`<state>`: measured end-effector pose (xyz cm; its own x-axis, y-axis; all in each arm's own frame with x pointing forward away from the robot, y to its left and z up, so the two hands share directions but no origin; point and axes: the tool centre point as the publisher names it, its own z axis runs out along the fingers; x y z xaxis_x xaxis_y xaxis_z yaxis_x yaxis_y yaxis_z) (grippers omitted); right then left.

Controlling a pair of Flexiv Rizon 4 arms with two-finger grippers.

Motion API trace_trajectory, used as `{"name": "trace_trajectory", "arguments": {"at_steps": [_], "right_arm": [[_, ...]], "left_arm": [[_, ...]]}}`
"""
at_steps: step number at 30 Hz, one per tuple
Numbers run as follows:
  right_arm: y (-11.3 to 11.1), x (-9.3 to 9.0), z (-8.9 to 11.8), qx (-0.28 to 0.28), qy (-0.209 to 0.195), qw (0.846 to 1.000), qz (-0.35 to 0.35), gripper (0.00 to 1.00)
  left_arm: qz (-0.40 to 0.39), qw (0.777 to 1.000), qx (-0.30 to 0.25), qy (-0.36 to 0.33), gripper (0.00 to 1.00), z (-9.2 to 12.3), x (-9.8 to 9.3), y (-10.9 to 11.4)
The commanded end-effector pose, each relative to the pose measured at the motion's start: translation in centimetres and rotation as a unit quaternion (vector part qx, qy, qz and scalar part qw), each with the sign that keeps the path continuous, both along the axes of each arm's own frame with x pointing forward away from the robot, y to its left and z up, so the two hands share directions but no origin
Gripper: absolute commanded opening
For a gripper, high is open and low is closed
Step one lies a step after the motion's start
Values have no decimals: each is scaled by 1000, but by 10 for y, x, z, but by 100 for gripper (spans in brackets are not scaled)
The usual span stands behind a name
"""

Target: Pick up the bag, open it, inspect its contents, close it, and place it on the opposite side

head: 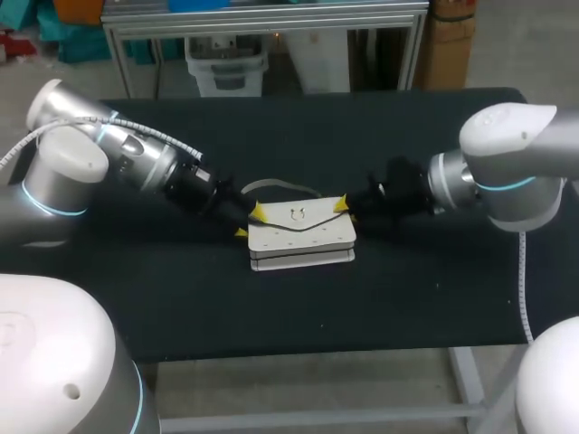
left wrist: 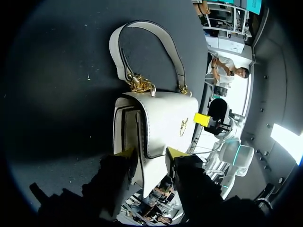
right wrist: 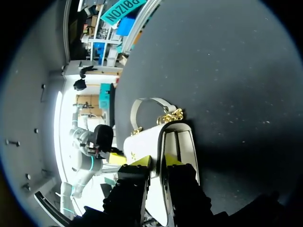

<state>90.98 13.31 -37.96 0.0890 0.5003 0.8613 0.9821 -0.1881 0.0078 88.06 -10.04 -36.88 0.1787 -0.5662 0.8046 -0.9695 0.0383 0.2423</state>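
Entry: both arms on the bag, risks noted before any further command.

- Left gripper (left wrist: 150,155): fingers clenched on one end of the white bag (head: 301,233), one tip on the body side, the other on the front of the flap (left wrist: 165,123).
- Right gripper (right wrist: 157,161): fingers nearly together, pinching the opposite end at the flap's edge.
- The bag sat mid-table between the two arms. I could not tell whether it had left the surface.

Risks, as I judged them:

1. Both holds were on thin end edges, not around the body. If one arm rose or pulled ahead of the other, the bag would likely twist and slide out of the weaker pinch.
2. Each gripper held the flap as well as the body. Pulling the arms apart could strain the gold clasp (left wrist: 183,126) instead of freeing it, or the flap could peel loose and leave the body hanging.
3. Beyond the body, the gold chain (left wrist: 140,86) and the handle (left wrist: 163,35) lay slack on the black table (head: 298,307). In a lift they would swing, and the loop could catch a finger.
4. The two wrists faced each other closely, so any inward drift risked contact.
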Motion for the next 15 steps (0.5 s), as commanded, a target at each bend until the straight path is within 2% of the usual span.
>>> {"name": "trace_trajectory", "arguments": {"at_steps": [1, 5, 6, 7, 8, 9, 10, 15], "right_arm": [[0, 0, -1, -2, 0, 1000, 1, 0], [-2, -1, -1, -2, 1, 1000, 1, 0], [-3, -1, 0, -2, 0, 1000, 1, 0], [-3, -2, 0, -2, 0, 1000, 1, 24], [-4, -2, 1, -2, 0, 1000, 1, 42], [-5, -2, 2, -2, -1, 1000, 0, 72], [-6, -2, 4, -3, -1, 1000, 0, 100], [-10, -3, 13, -5, -8, 1000, -2, 100]], "left_arm": [[-1, 1000, -1, 1, 0, -3, 3, -2], [-1, 1000, 5, -2, 0, -1, 1, 0], [0, 1000, 6, -3, 21, 0, 0, 2], [2, 1000, 8, -5, 49, 1, 0, 3], [5, 1000, 9, -7, 86, 3, -1, 4], [7, 1000, 9, -9, 100, 4, -2, 6], [9, 1000, 10, -11, 100, 6, -2, 7], [13, 1000, 16, -19, 100, 11, -5, 11]]}}
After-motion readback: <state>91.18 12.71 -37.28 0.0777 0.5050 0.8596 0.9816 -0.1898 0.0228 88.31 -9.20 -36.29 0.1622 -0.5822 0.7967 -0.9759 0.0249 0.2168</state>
